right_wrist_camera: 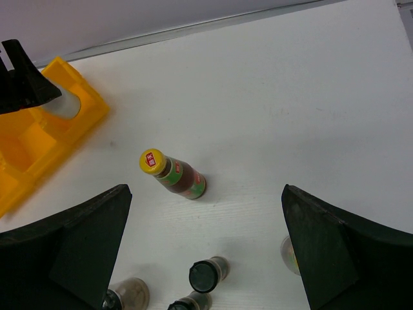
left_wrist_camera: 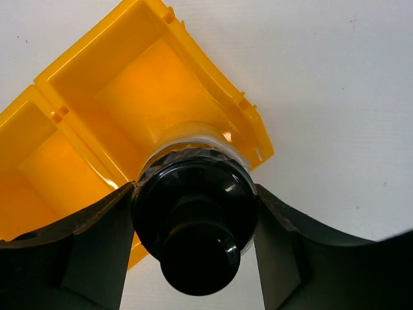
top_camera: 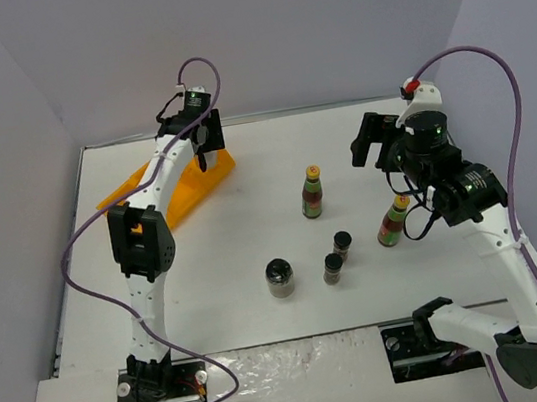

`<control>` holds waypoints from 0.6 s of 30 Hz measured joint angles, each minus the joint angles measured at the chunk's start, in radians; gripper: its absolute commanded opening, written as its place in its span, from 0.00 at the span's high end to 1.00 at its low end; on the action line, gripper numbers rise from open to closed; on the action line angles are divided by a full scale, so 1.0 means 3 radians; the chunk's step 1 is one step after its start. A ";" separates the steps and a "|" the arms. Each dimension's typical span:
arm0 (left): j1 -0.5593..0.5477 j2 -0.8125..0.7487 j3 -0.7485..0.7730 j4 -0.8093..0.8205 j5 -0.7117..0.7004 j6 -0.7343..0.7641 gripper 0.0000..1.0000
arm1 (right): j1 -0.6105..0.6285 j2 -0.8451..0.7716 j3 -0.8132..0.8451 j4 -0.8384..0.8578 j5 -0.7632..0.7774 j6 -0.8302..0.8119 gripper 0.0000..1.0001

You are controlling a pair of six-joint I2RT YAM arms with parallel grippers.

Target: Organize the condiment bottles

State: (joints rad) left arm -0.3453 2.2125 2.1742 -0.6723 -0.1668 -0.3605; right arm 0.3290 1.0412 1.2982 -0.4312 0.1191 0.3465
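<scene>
- Clamped at the lid between the two fingers [left_wrist_camera: 90, 252] of the left gripper [top_camera: 202, 138]: a wide black-lidded jar [left_wrist_camera: 193, 213]; one pad against each side of the lid; lid knob facing the wrist camera, glass body pointing away from it
- Straight below that gripper, the jar's glass body at the end compartment of the orange compartment tray [left_wrist_camera: 161, 97]; cannot tell whether the base touches the compartment floor
- Under the left arm, on the white table [top_camera: 271, 150]: the tray, lying at a slant
- Well apart from the left gripper, towards the right arm: the loose bottles, all upright on the table
- Below and between the spread fingers of the right gripper [top_camera: 371, 142]: a yellow-capped sauce bottle [right_wrist_camera: 174, 175] with a red-green label; touching neither finger
- Right gripper with jaws wide apart; clamped on nothing; hanging above the table
- Just beside the right wrist, on its base-ward side: a second yellow-capped sauce bottle [top_camera: 393, 221]
- Nearer the bases than the right gripper: one tiny black-capped spice jar [top_camera: 342, 244] and a second tiny spice jar [top_camera: 333, 268], close together
- Beside the spice pair, on the side away from the right arm: a second wide black-lidded jar [top_camera: 280, 278]
</scene>
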 measured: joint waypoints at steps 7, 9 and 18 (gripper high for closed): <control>0.0047 0.0399 0.0510 0.0014 -0.0026 0.0061 1.00 | 0.0000 -0.0014 -0.0129 0.0001 -0.0008 -0.0071 0.00; 0.0060 0.0433 0.0567 0.0036 -0.0050 0.0077 1.00 | 0.0000 -0.0022 -0.0172 -0.0002 -0.0008 -0.0090 0.00; 0.0191 0.0445 0.0587 0.0093 -0.0077 0.0116 1.00 | 0.0000 -0.0056 -0.0282 0.0003 -0.0010 -0.0126 0.00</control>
State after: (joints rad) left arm -0.2880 2.3459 2.3503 -0.6444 -0.1897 -0.3258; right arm 0.3290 1.0245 1.2134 -0.4304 0.1162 0.3088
